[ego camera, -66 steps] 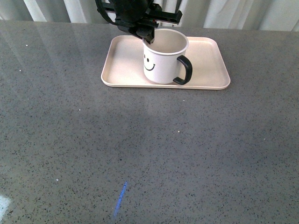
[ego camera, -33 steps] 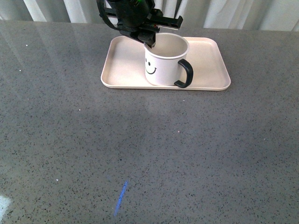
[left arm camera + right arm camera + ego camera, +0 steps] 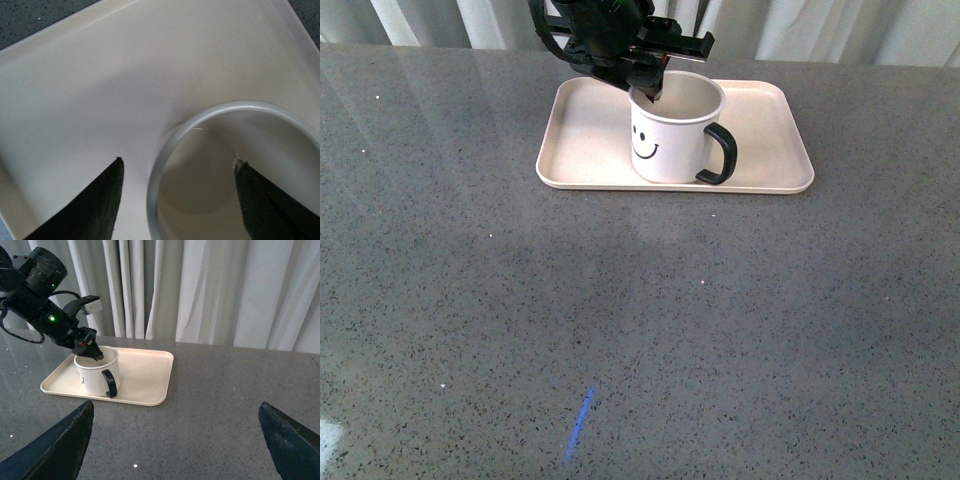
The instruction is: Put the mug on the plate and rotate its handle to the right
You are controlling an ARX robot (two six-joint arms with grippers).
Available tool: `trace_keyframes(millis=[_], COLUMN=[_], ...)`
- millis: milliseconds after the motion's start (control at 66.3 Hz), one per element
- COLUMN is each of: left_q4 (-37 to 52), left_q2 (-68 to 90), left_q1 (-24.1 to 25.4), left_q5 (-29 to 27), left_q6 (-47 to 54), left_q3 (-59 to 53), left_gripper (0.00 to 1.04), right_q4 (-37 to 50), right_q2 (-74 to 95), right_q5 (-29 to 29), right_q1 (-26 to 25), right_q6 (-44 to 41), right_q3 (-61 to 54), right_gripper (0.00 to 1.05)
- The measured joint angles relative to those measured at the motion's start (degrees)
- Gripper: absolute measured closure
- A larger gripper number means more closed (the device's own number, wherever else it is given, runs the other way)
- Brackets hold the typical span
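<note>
The white smiley-face mug (image 3: 668, 138) stands upright on the pale pink-beige plate (image 3: 770, 130). Its black handle (image 3: 721, 155) points to the right and slightly toward me. My left gripper (image 3: 648, 86) is open at the mug's far-left rim. In the left wrist view the gripper (image 3: 177, 161) straddles the rim, one finger over the mug's cream interior (image 3: 210, 195) and one over the plate (image 3: 90, 90). My right gripper (image 3: 175, 407) is open and empty above the table, away from the mug (image 3: 96, 371), its handle (image 3: 110, 383) and the plate (image 3: 145, 375).
The grey speckled tabletop (image 3: 640, 330) stretches in front of the plate. White curtains (image 3: 210, 290) hang behind the table's far edge. The black left arm (image 3: 42, 297) reaches down over the plate's far left side.
The mug has turned on the plate, and its handle has swung from front-right further to the right. The left gripper has shifted slightly right along the rim.
</note>
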Motion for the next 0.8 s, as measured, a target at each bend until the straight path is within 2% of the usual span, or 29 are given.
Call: trace_keyframes(millis=[151,422,452,543,603,633,679,799], left_q4=[4.94,18.78,21.81,47.76,61.66,69.99,75.49,80.81], left_q2=[-6.14,-21.84,-23.65,-30.21,-34.82,-38.49,-41.97,-48.92], left_q1=[-1.29,-1.01,-0.76,-0.07,1.53,3.32,5.07,8.26], left_q5=[0.48,0.15,-1.73,-22.77,-31.17,-32.41,-32.15,-28.98], left_q6=[0.04,-4.02,-4.42,-5.05,-5.38,-5.57,-5.75,-5.81], left_q3=[-7.69,-22.71,-25.09,-39.74,-50.03,-57.68,-64.26,-77.33], left_gripper=[0.08,0.09,0.10,0.26,0.36,0.45,0.54,0.78], right_q4=[0.00,0.00,0.00,0.00,0.00,0.00,0.00,0.00], right_q2=[0.00,0.00,0.00,0.00,0.00,0.00,0.00,0.00], right_q5=[0.00,0.00,0.00,-0.02,0.02,0.02,0.04,-0.02], right_q1=[0.00,0.00,0.00,0.00,0.00,0.00,0.00,0.00], right_q6=[0.00,0.00,0.00,0.00,0.00,0.00,0.00,0.00], right_q3=[0.00,0.00,0.00,0.00,0.00,0.00,0.00,0.00], right_gripper=[0.09,0.09,0.09,0.09,0.09,0.09,0.09,0.09])
